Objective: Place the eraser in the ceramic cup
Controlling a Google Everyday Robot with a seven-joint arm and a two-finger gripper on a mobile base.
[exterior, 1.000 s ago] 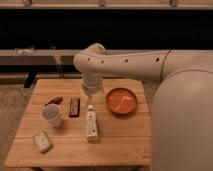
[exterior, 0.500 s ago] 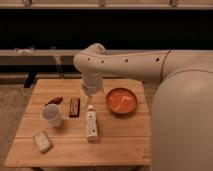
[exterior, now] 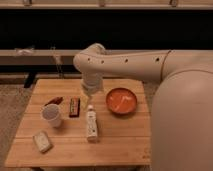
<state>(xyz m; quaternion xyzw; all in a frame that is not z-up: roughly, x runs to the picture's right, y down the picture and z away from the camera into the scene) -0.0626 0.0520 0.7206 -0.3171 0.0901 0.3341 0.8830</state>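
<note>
The eraser is a dark bar with reddish edges. It lies flat on the wooden table, left of centre. The white ceramic cup stands upright just left of it and slightly nearer the front. My gripper points down from the white arm over the middle of the table. It hangs a little right of and behind the eraser, apart from it, and above the top end of a white tube.
A white tube lies lengthwise right of the eraser. An orange bowl sits at the right. A pale beige block lies at the front left. A dark red lump lies behind the cup. A dark bench runs behind the table.
</note>
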